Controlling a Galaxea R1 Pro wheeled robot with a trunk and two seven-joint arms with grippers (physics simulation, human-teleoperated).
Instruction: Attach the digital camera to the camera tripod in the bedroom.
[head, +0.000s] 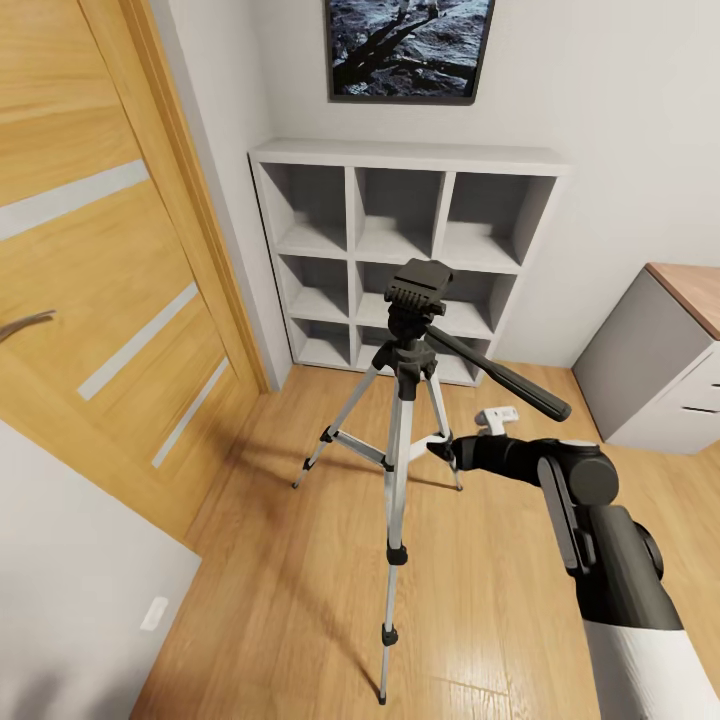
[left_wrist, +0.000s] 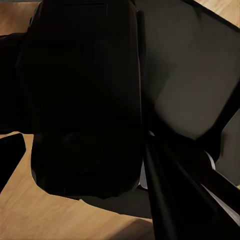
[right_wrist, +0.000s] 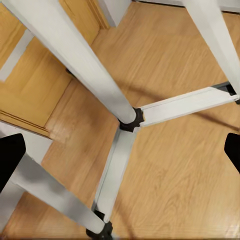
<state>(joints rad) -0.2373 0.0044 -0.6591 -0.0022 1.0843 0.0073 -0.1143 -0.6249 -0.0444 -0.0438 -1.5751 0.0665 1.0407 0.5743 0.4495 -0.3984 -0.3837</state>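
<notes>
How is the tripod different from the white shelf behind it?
The tripod is thin silver legs with black joints and a black head; the shelf is a solid white block of square cubbies. The tripod stands out on the open floor, splayed on three feet; the shelf sits flat against the wall. Both stand upright on the wood floor.

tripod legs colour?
Silver, with black joints and feet; the tripod shows best in the head view.

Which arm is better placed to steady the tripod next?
Right, probably. Its gripper hangs open beside the tripod legs, below the head, with the leg braces right ahead of its fingers. The left wrist view has a dark bulk close up, possibly the camera.
</notes>
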